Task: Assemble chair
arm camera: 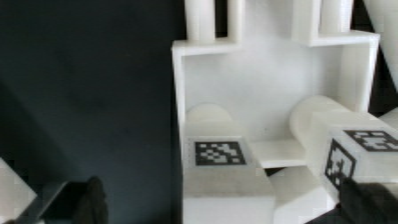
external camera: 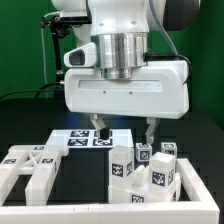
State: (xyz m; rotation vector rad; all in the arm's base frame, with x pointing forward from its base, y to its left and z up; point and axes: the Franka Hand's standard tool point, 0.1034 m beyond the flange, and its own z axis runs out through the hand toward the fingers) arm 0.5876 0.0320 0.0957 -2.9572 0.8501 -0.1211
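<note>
The partly built white chair (external camera: 140,172) stands at the exterior view's lower right, chunky bars upright with square marker tags on them. My gripper (external camera: 125,135) hangs just above and behind it, open, both dark fingers spread wide and holding nothing. In the wrist view the chair's flat white piece and tagged bars (arm camera: 267,110) lie below the gripper (arm camera: 217,205). One dark finger (arm camera: 71,205) is over the black table and the other finger (arm camera: 365,198) is by a tagged bar. A separate X-braced panel (external camera: 30,162) lies at the exterior view's lower left.
The marker board (external camera: 82,139) lies flat behind the parts, under the gripper. A low white wall (external camera: 195,195) runs along the chair's right side in the exterior view. The black table (external camera: 75,195) shows between the panel and the chair.
</note>
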